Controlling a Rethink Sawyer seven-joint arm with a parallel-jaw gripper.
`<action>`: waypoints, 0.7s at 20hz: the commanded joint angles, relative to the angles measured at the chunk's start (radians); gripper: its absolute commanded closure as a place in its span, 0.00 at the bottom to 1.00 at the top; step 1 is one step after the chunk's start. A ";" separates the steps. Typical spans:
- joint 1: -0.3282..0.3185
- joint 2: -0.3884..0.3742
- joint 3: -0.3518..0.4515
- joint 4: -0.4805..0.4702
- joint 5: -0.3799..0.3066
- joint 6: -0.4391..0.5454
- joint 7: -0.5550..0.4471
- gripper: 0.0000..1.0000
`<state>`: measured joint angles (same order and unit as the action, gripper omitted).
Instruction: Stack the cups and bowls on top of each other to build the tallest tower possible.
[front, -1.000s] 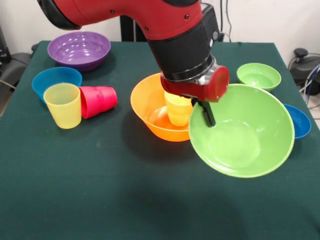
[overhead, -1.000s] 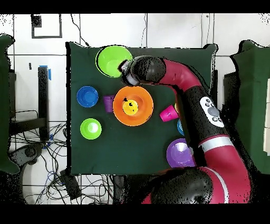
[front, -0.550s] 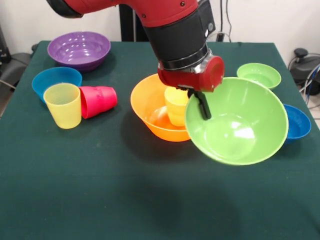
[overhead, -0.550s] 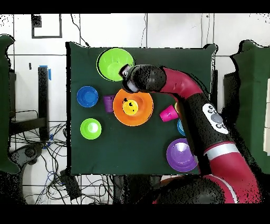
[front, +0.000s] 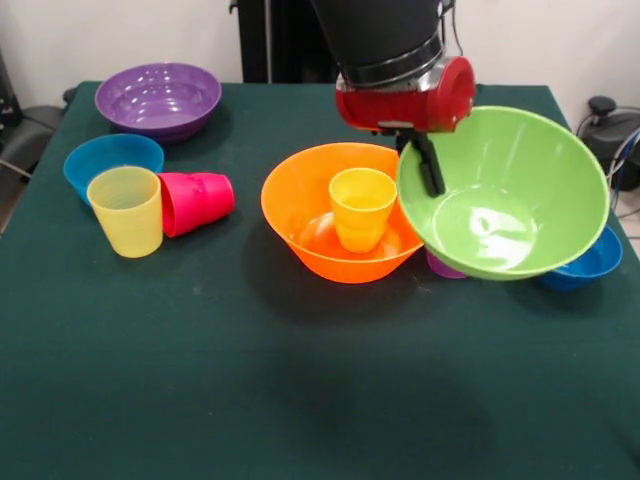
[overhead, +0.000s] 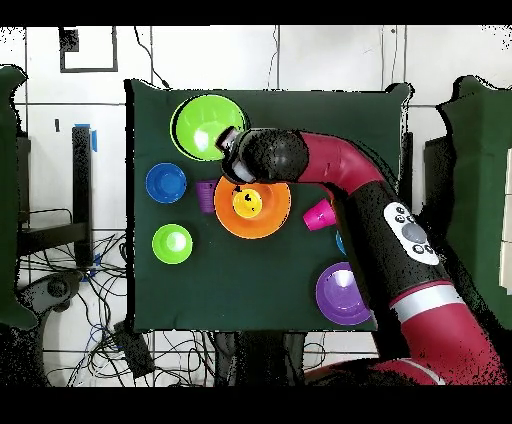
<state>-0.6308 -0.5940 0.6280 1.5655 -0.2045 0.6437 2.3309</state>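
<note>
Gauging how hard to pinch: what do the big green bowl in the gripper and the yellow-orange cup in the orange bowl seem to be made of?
Large lime green bowl: probably thin, smooth, glossy plastic; a bright glare patch shows on its inner bottom. Yellow-orange cup: likely plastic too, duller, slightly translucent, with no sharp highlights. The gripper holds the bowl by its rim.

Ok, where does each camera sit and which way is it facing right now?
Front view: across the table, facing the robot; shows the gripper holding the large lime green bowl by its rim.
Overhead view: above the table, looking straight down; shows most of the arm.
Both show the large orange bowl with the yellow-orange cup inside.
</note>
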 joint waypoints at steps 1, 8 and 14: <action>-0.045 -0.067 0.064 0.083 0.010 -0.002 -0.086 1.00; -0.121 -0.038 0.140 0.134 -0.014 -0.096 -0.121 1.00; -0.153 -0.012 0.179 0.159 -0.050 -0.155 -0.120 1.00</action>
<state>-0.7734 -0.6404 0.7389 1.6519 -0.2028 0.5832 2.3309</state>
